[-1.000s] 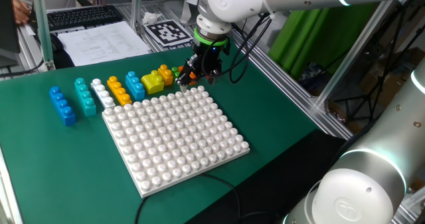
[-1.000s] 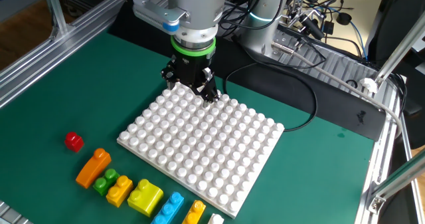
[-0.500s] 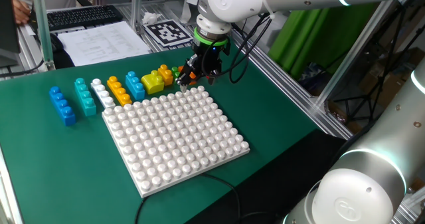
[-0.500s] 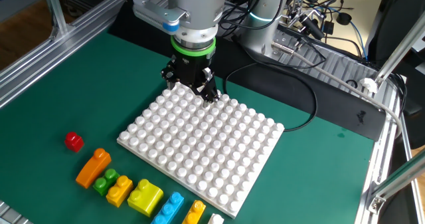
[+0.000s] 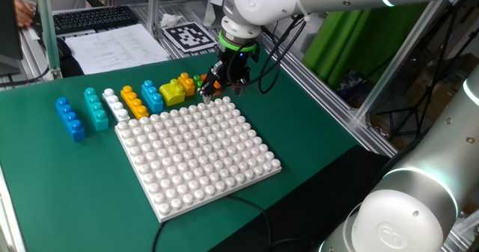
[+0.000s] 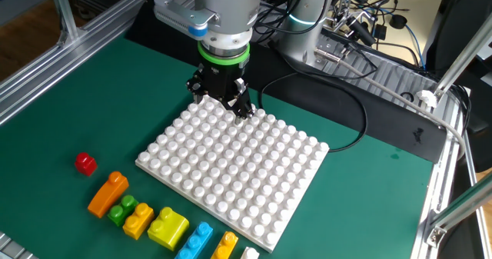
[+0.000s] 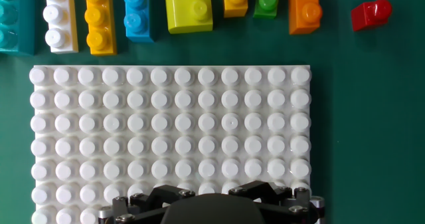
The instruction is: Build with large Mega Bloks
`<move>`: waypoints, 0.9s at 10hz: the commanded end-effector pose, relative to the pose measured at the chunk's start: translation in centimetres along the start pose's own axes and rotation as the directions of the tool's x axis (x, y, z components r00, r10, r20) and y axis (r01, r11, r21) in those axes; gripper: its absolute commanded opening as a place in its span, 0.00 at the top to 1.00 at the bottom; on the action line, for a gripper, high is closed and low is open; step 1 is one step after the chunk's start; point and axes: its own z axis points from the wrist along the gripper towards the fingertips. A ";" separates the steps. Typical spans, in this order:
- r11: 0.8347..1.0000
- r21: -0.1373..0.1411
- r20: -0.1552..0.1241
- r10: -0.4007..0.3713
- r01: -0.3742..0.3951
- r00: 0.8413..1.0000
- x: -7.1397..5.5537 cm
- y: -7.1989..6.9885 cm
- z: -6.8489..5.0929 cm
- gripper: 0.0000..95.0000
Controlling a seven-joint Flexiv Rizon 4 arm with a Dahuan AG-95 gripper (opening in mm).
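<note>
Nothing has shifted since a second ago: the black two-finger pincer (image 6: 221,104) hangs spread wide and empty over the far edge of the square white studded baseplate (image 6: 238,171). The chunky coloured plastic bricks (image 7: 189,8) wait in a row on the green counter (image 6: 69,121) beside the plate, probably staged for easy picking.

Blue bricks (image 5: 69,119): two
Teal brick (image 5: 95,108): one
White brick (image 5: 114,105): one
Amber bricks (image 7: 99,18): two
Yellow brick (image 7: 189,8): one
Green brick (image 7: 267,1): one
Orange brick (image 7: 304,11): one
Red brick (image 7: 370,14): one
Baseplate (image 5: 196,153): one
</note>
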 end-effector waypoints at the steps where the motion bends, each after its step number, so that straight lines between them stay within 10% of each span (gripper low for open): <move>1: 0.997 -0.026 -0.187 0.067 -0.073 0.980 0.0 0.0 0.0 1.00; 9: 0.998 -0.030 -0.168 0.044 -0.050 0.985 4.6 0.4 0.9 1.00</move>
